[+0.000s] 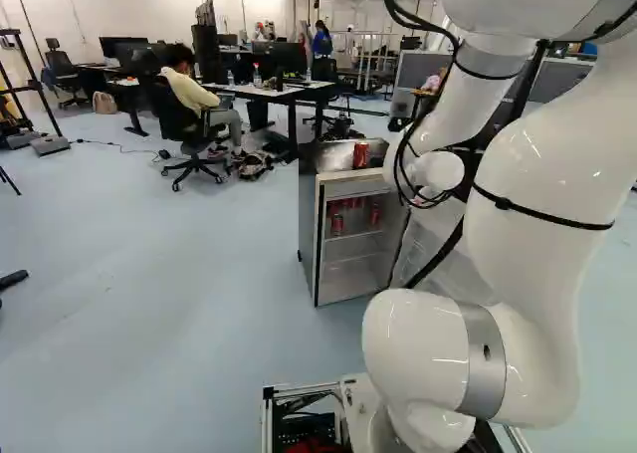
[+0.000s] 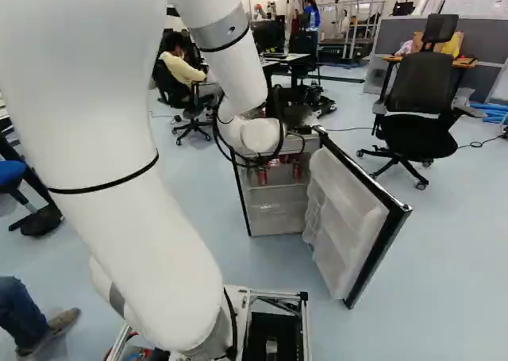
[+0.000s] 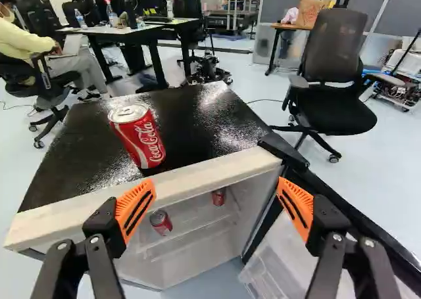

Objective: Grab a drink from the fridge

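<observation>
Gripper (image 3: 216,197), wide open, empty; red can (image 3: 139,136), upright, long axis vertical, on glossy black fridge top (image 3: 204,125); black office chair (image 3: 334,49) beyond; pale floor (image 3: 16,158)

Can't really make out the gripper (image 3: 216,187) in either base view, the arm (image 1: 547,194) blocks it. It also covers part of the fridge door (image 2: 345,218) in the left one, and that door runs off the wrist view's edge.

From behind, base views share fridge (image 1: 348,186) — wrist nearer.
</observation>
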### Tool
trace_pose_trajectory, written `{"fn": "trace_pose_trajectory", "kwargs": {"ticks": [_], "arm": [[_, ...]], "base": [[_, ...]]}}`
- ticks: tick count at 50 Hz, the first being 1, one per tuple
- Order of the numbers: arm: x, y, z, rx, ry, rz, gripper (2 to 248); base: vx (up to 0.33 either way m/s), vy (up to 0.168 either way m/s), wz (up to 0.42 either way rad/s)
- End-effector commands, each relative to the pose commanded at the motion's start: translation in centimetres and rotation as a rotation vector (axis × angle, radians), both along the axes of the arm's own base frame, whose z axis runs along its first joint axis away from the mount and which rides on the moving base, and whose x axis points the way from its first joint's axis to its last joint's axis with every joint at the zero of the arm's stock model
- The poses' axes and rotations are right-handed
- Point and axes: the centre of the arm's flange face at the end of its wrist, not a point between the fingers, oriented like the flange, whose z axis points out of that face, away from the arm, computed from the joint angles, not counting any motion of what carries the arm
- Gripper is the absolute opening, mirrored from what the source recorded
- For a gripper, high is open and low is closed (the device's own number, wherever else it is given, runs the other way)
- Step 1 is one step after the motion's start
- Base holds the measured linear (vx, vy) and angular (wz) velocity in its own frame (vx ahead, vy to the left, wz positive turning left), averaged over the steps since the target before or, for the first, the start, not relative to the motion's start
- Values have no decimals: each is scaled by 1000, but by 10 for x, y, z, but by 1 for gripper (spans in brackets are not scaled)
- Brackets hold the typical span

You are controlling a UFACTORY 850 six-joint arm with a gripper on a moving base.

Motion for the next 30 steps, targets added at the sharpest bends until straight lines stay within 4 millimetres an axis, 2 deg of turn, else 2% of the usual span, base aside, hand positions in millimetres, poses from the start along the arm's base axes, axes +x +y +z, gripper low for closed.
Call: {"fn": "trace_pose_trajectory", "kwargs": {"ticks": [30], "arm": [[-7, -45, -1, -2, -3, -93, 247]], "base": [[0, 0, 0]]}}
